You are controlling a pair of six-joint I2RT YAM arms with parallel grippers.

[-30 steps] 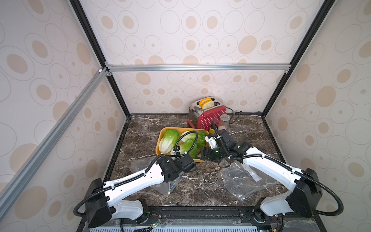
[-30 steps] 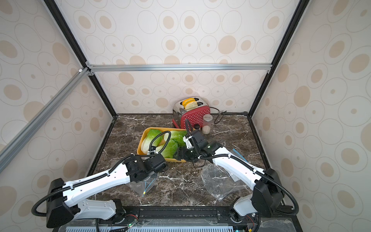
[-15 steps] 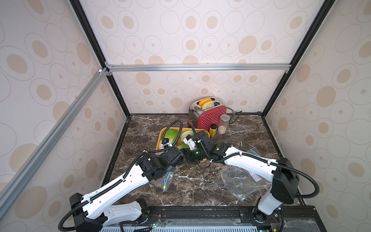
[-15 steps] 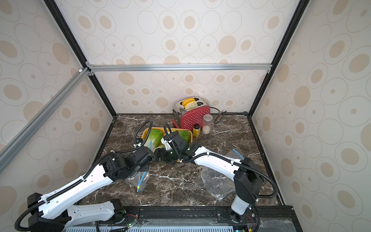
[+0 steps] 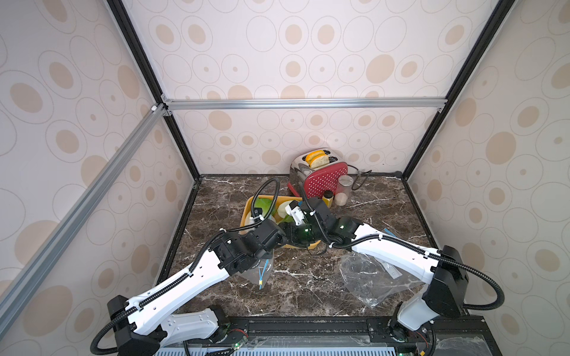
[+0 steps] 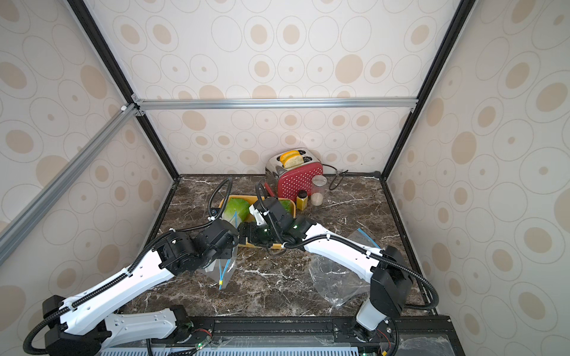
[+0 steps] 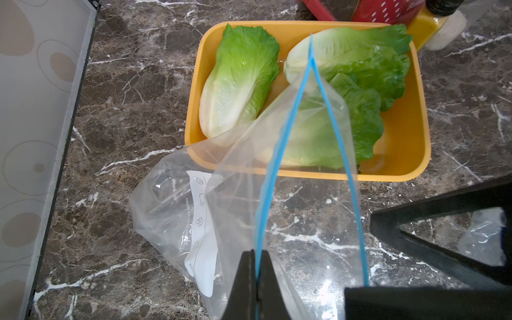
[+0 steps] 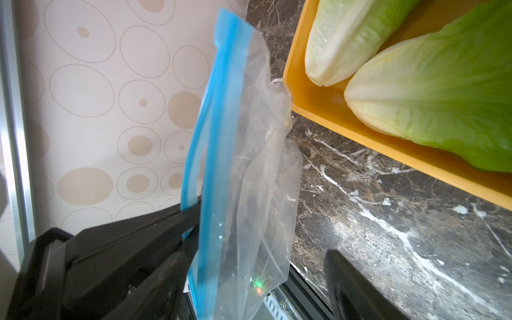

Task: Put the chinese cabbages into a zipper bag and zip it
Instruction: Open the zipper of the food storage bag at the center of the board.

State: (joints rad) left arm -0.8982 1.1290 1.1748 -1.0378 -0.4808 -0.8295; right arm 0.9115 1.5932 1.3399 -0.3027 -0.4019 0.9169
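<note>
Three chinese cabbages (image 7: 243, 83) (image 7: 349, 52) (image 7: 357, 124) lie in a yellow tray (image 7: 401, 171); one shows in both top views (image 5: 263, 205) (image 6: 236, 209). The clear zipper bag (image 7: 235, 210) hangs at the tray's front edge, its mouth spread open. My left gripper (image 7: 256, 266) (image 5: 279, 239) is shut on one blue zipper strip of the zipper bag (image 8: 221, 138). My right gripper (image 8: 253, 277) (image 6: 246, 235) is open and faces the left one. Its jaws stand on either side of the hanging bag without pinching it. One of its fingers (image 7: 432, 241) sits beside the other strip.
A second clear bag (image 5: 370, 277) lies on the marble at the right. A red toaster (image 5: 320, 175), a clear jar (image 5: 342, 191) and a small yellow bottle (image 5: 327, 197) stand behind the tray. Patterned walls close in three sides.
My right gripper has swung left along the tray's front edge to meet the left gripper. My left arm has lifted the bag up toward the tray.
</note>
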